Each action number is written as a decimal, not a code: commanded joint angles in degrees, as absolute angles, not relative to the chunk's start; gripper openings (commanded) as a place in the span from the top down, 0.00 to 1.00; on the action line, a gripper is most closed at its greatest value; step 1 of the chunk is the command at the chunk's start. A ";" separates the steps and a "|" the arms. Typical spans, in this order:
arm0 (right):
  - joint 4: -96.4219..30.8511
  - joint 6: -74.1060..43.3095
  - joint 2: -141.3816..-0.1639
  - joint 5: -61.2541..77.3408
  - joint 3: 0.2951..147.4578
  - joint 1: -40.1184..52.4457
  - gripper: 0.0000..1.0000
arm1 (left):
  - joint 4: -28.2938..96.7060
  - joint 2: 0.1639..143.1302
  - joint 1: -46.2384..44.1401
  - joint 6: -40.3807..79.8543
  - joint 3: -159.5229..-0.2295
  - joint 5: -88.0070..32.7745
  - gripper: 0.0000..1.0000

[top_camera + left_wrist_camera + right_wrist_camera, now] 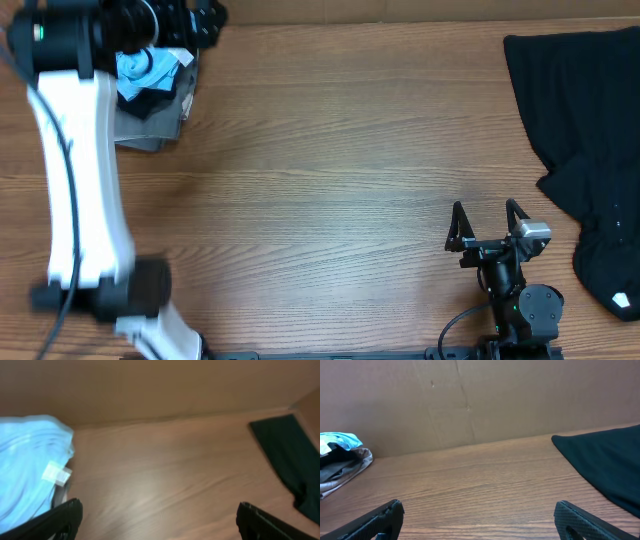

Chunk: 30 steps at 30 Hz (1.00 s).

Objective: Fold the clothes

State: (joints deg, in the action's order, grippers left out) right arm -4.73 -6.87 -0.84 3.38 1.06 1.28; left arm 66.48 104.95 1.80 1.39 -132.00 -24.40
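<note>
Tabletop [330,150] of brown wood fills the overhead view. Largest on it is the black garment [590,140], spread loose from 1 to 4 o'clock along the right edge. Next comes a small heap at 10 o'clock: the light blue T-shirt [150,66] bunched on top of a grey garment [150,128]. The left gripper [157,515] hangs at that heap near 11 o'clock, jaws wide apart and holding nothing. The right gripper [486,212] sits low at 5 o'clock, equally spread and empty, near the black cloth but apart from it. The risk, as I judge it, is that the shirt is crumpled, so a pinch may catch several layers or the grey piece beneath and drag the whole heap.
</note>
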 commanded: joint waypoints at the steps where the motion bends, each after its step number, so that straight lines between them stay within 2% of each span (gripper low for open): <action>1: -4.56 -7.27 -0.16 2.59 0.47 1.65 0.00 | 56.47 92.36 0.62 1.37 -116.49 -23.31 0.00; 17: -4.56 -7.27 -0.16 2.59 0.47 1.65 0.00 | -11.57 48.60 0.34 1.28 -38.13 -12.47 0.00; 21: -4.56 -7.27 -0.16 2.59 0.47 1.65 0.00 | -17.74 36.84 0.34 1.76 -24.10 -7.51 0.00; 26: -4.56 -7.27 -0.16 2.59 0.47 1.65 0.00 | -18.09 22.55 0.51 5.65 -12.01 -0.93 0.00; 30: -4.56 -7.27 -0.16 2.59 0.47 1.65 0.00 | -18.06 12.95 2.17 7.66 -5.39 -0.91 0.00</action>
State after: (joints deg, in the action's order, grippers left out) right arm -4.73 -7.07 -0.73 3.05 1.06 1.28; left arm -17.56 19.20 0.69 4.38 -9.43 -4.25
